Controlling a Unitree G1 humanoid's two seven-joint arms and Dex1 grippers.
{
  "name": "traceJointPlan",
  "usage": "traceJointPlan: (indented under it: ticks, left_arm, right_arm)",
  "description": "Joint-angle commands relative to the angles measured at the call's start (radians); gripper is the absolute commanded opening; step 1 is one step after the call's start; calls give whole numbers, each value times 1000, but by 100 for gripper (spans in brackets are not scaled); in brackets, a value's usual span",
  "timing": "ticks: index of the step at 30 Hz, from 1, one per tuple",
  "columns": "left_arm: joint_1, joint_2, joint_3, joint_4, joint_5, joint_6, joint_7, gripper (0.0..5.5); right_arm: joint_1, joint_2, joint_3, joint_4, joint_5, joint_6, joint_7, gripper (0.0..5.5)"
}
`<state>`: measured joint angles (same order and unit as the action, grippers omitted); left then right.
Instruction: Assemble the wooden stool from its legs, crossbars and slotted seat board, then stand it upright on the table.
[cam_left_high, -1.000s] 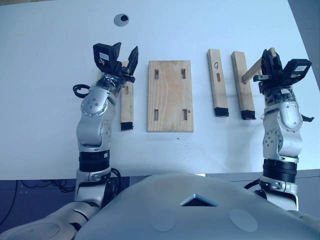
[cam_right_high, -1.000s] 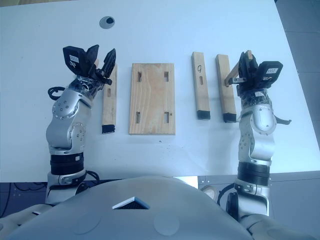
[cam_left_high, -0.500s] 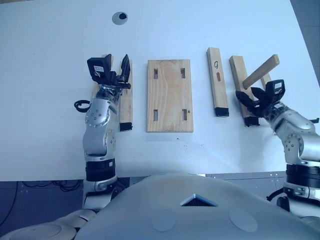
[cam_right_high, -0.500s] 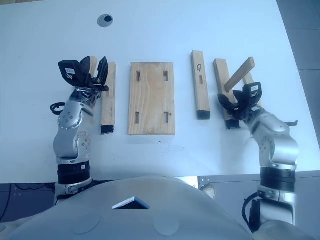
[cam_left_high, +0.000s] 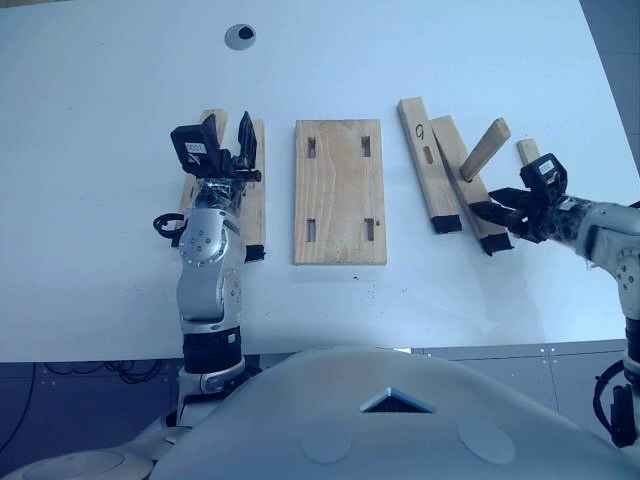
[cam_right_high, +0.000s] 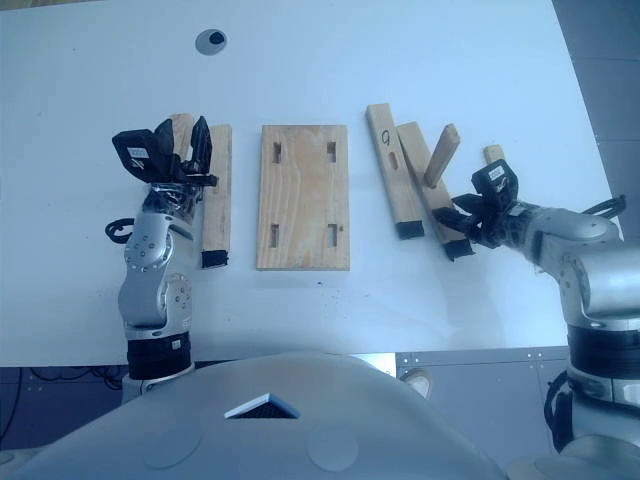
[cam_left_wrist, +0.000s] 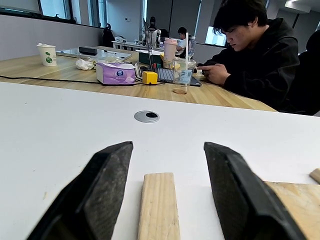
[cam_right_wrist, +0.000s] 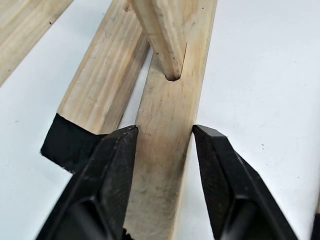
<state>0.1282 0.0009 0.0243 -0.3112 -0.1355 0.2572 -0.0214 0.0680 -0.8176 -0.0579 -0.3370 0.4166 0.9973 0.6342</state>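
Closing narrow on the crossbar leg (cam_left_high: 456, 150), the right claw (cam_right_wrist: 164, 131) presses a finger against each long edge, near that leg's black-capped end. The left claw (cam_left_wrist: 167, 148) stands half open. Its fingers (cam_left_wrist: 107, 190) straddle the inner leg, with bare counter (cam_left_high: 100, 200) showing on both sides of the wood. The fingertips do not touch the counter.

The head views lay out the whole row of parts. The right wrist view shows the crossbar's foot seated in the leg's slot, just ahead of the fingertips. The left wrist view shows the inner leg's far end lying past the fingertips.

The seat board (cam_left_high: 340, 190) lies flat between the two claws, nearer the left one and apart from both. The outer leg lies just beside the left claw on its outer side, parallel to the inner leg. The marked leg (cam_left_high: 428, 165) rests against the crossbar leg on the right claw's inner side, its black cap just beside one finger. The crossbar (cam_left_high: 485, 148) rises tilted out of the held leg, ahead of the right claw. A short wooden piece (cam_left_high: 527, 151) lies just beyond that claw's outer side.
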Motion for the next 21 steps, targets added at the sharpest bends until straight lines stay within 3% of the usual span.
traceJointPlan:
  ticks: [1,3,13,17,21]
  left_arm:
    - [-8,5,-1,13,16,-3,5,260]
    - [-8,5,0,16,17,-4,4,260]
    - [-4,-3,-4,23,29,-6,7,260]
    - [-4,0,-2,24,31,-4,4,260]
    - [-5,-1,-6,25,35,-1,3,260]
  right_arm:
    - [32,-23,46,8,-36,51,-22,155]
    - [33,-22,42,16,-39,41,-23,155]
    - [-153,30,-17,114,40,171,-12,323]
    - [-179,55,-58,104,86,232,-17,323]
    - [-134,-4,11,103,62,176,26,323]
